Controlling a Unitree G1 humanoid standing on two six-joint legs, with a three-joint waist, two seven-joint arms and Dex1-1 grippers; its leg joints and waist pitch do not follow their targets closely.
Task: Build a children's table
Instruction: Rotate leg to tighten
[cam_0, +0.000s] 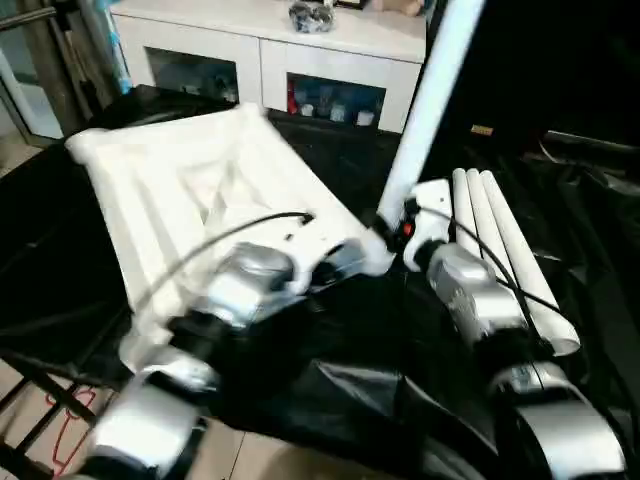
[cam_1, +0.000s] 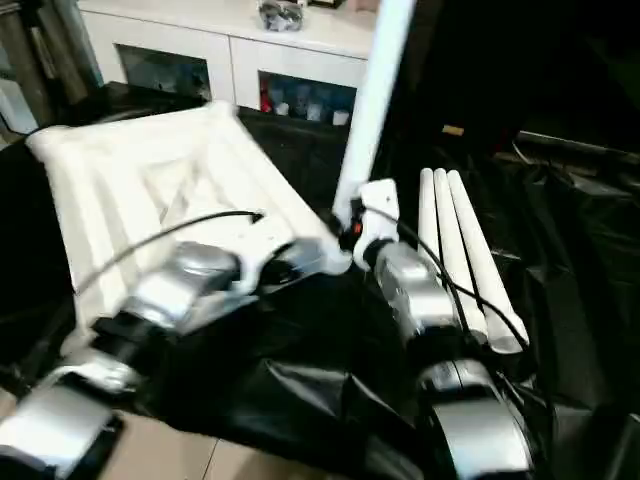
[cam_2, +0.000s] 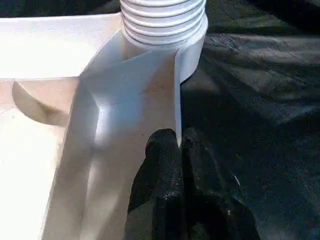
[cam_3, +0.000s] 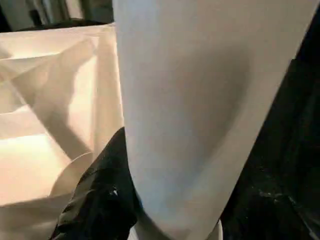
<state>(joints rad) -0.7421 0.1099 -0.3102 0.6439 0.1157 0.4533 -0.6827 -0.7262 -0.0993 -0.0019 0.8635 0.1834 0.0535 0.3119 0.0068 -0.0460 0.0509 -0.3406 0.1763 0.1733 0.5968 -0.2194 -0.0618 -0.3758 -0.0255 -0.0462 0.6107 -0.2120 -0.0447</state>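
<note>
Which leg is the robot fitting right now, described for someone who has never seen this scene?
On the black sheet, the upturned table top lies before the white cabinet. At its near right corner one leg stands upright in the right gripper; three spare legs lie flat.

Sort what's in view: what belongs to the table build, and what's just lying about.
Job:
table top, upside down
upright leg at its corner socket
three spare legs
left gripper
right gripper

Lying about:
white cabinet
black sheet

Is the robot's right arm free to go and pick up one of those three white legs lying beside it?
Probably not yet. The right gripper is shut on the upright leg at the tabletop corner. The three spare legs lie close beside that forearm, with nothing on them.
</note>
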